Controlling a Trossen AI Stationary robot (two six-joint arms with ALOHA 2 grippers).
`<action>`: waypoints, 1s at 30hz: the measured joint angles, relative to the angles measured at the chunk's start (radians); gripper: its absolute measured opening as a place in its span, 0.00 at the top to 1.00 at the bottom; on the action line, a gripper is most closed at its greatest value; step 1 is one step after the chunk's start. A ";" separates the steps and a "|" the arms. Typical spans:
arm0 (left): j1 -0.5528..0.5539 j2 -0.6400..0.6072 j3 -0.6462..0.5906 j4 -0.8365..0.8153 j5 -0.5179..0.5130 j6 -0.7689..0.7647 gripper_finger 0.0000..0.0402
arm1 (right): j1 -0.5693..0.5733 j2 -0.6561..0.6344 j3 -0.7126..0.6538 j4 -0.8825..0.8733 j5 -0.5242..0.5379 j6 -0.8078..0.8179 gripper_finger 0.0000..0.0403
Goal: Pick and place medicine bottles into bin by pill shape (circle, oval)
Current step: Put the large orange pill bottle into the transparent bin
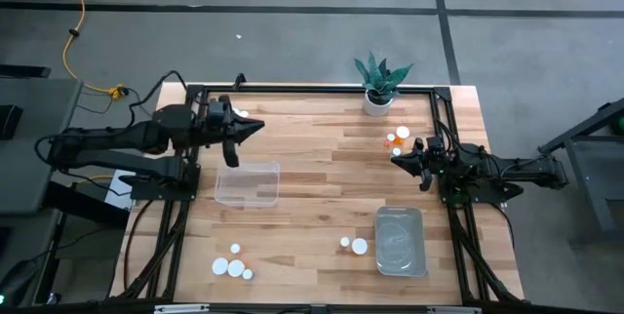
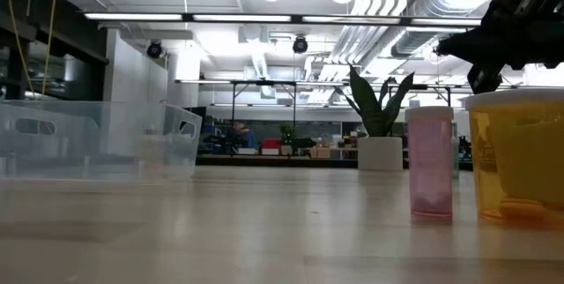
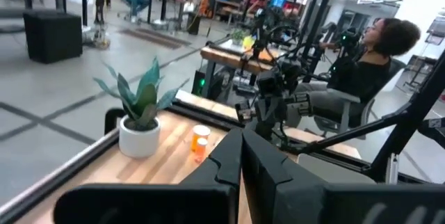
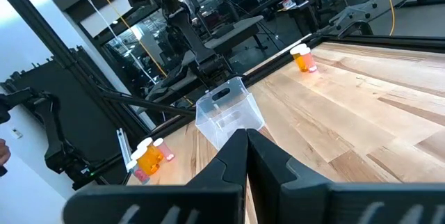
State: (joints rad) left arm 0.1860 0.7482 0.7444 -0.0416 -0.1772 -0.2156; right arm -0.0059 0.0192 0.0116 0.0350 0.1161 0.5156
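Medicine bottles with white caps stand in groups on the wooden table: three near the far right (image 1: 397,137), two at the front middle (image 1: 352,245), several at the front left (image 1: 232,266), and some at the far left (image 4: 302,58). A pink one (image 2: 431,165) and an orange one (image 2: 520,156) stand close to the low camera. My left gripper (image 1: 259,125) is shut and empty above the far left of the table; its fingers show in its wrist view (image 3: 242,160). My right gripper (image 1: 394,157) is shut and empty, just near-side of the far-right bottles (image 3: 200,140).
A clear bin (image 1: 247,183) stands left of centre, and a second clear bin (image 1: 400,241) stands at the front right. A potted plant (image 1: 378,86) stands at the far edge. A black frame (image 1: 322,88) rims the table. A person (image 3: 368,57) sits beyond the right side.
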 joint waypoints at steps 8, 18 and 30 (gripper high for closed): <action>0.000 -0.139 -0.001 -0.083 0.008 0.077 1.00 | -0.001 0.004 0.000 0.439 0.493 0.308 1.00; 0.000 -0.258 0.000 -0.121 0.086 0.088 1.00 | -0.001 0.169 0.076 0.700 0.459 0.094 1.00; 0.000 -0.235 0.000 -0.120 0.082 0.032 1.00 | -0.001 0.564 0.361 0.479 0.274 -0.215 1.00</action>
State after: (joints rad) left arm 0.1860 0.5133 0.7441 -0.1616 -0.0951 -0.1835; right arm -0.0067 0.5836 0.3725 0.5138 0.3897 0.3010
